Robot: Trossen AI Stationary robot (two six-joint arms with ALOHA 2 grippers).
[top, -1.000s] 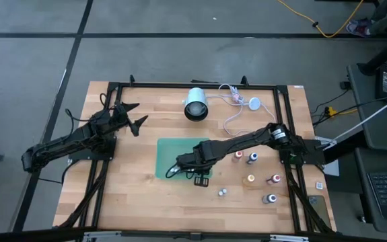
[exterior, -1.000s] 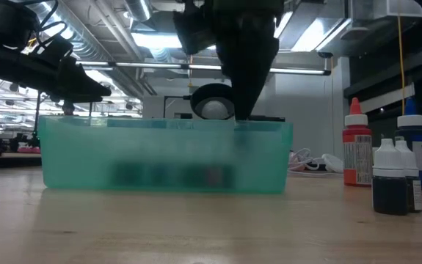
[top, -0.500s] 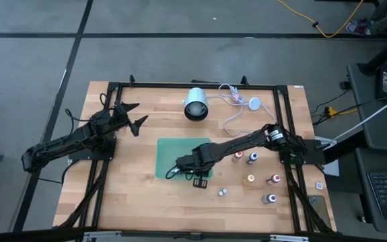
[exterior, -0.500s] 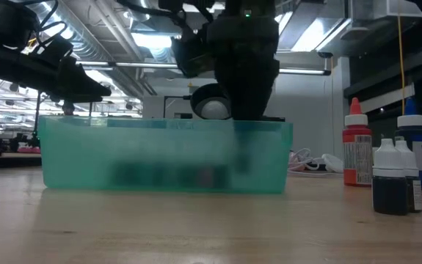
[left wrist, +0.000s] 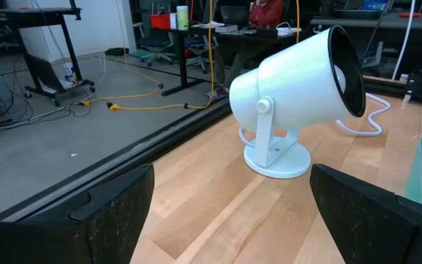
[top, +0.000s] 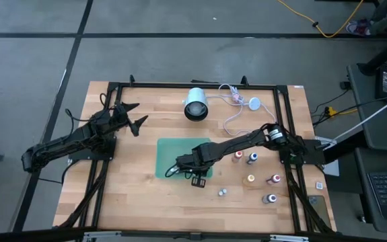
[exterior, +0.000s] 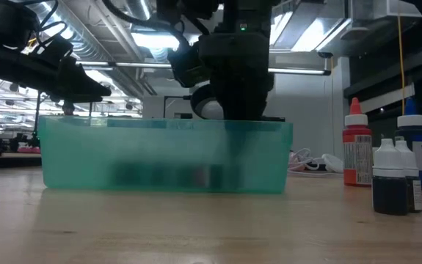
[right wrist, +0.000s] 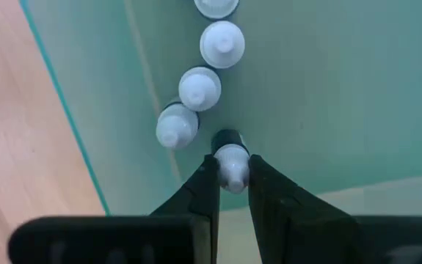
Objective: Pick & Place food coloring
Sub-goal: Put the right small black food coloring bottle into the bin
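Observation:
My right gripper (top: 194, 171) hangs over the near right part of the teal tray (top: 169, 156) and is shut on a small food coloring bottle (right wrist: 231, 163) with a white cap. In the right wrist view several more white-capped bottles (right wrist: 199, 88) stand in a row on the tray floor. In the low view the gripper (exterior: 241, 110) dips behind the tray wall (exterior: 122, 158). Red (top: 239, 156), blue (top: 252, 158), orange (top: 250, 179), dark red (top: 274, 179) and grey (top: 270, 198) bottles stand on the table to the right. My left gripper (top: 131, 115) waits open at the far left. My right gripper pinches the bottle by its white cap (right wrist: 232, 170) between the two fingers (right wrist: 205, 183), coming from above and pointing down. The bottle stands upright below the fingers, inside the tray. Whether its base touches the tray floor does not show.
A white lamp-like device (top: 196, 104) lies at the far middle of the table, with a white cable (top: 237, 107) running right of it. Two more tiny bottles stand near the tray's right corner. Bare wood lies left and near of the tray.
My right gripper has come down into the tray with the bottle still between its fingers, drifting slightly toward the table's left. The left arm has kept still.

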